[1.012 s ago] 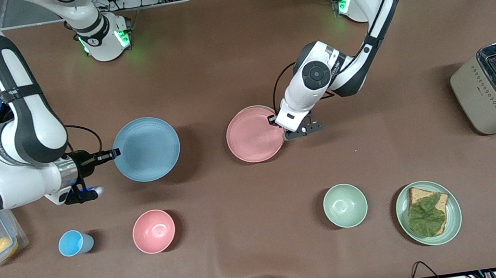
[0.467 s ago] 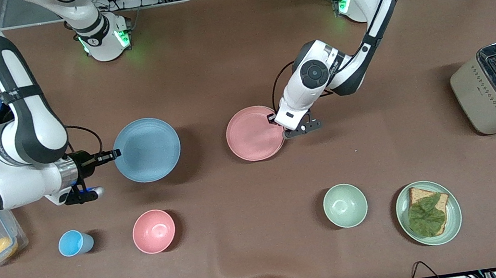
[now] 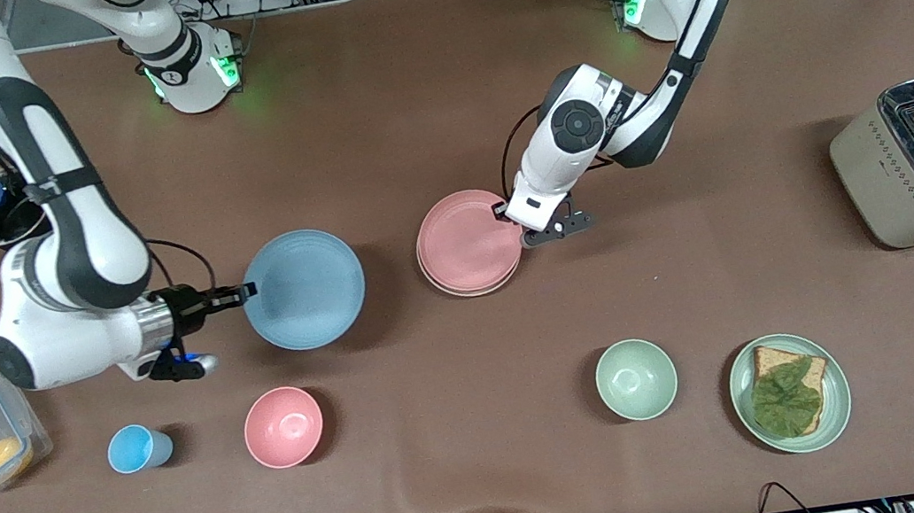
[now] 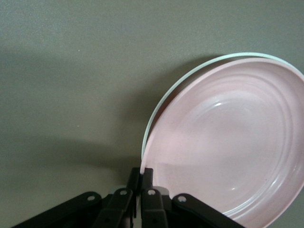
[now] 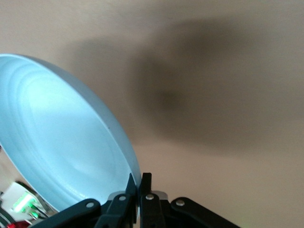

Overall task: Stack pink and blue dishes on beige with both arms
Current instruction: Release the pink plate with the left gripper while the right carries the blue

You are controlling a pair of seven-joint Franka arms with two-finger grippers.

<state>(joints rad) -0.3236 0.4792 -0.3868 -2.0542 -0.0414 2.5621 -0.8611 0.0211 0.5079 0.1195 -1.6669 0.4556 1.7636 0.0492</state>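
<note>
left end effector (image 3: 511, 223) clamps the pale pink plate (image 3: 465, 239) just over the beige plate (image 3: 462, 291) mid-worktop; right end effector (image 3: 240, 294) grips the matte blue plate (image 3: 305, 289), raised above the worktop.

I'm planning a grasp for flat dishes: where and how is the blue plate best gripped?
By its thin raised rim, from the edge toward the right arm's end. The blue plate is flat and wide, so only the rim fits between fingers; the right gripper pinches it there.
</note>
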